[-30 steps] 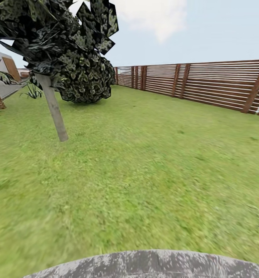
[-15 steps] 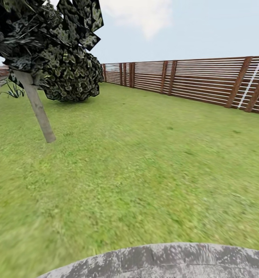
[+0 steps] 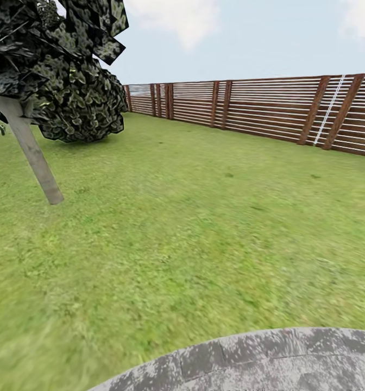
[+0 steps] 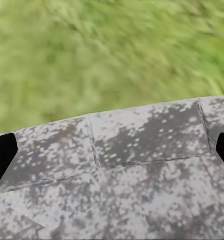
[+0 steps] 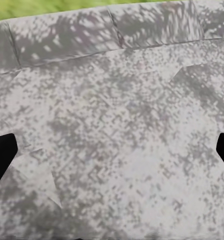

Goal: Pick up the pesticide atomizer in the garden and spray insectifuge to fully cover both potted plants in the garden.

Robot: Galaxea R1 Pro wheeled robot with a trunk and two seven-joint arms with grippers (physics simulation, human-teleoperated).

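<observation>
I am in the garden, facing a green lawn (image 3: 193, 217) with a brown slatted fence (image 3: 258, 106) behind it. The pesticide atomizer and the potted plants are out of view. In the left wrist view my left gripper (image 4: 113, 155) is open, its black fingertips (image 4: 2, 157) far apart over grey paving at the lawn's edge. In the right wrist view my right gripper (image 5: 113, 152) is open too, its fingertips (image 5: 1, 157) spread wide over grey speckled paving with nothing between them.
The curved edge of the round grey patio (image 3: 269, 361) lies just below me. A tree with a leaning grey trunk (image 3: 33, 155) stands at the left, a dark bush (image 3: 82, 108) behind it. A narrow white strip shows between two fence posts at the right.
The whole head view has swung to the right: tree and bush slid left, the palm and building dropped off the left edge, and more fence came in.
</observation>
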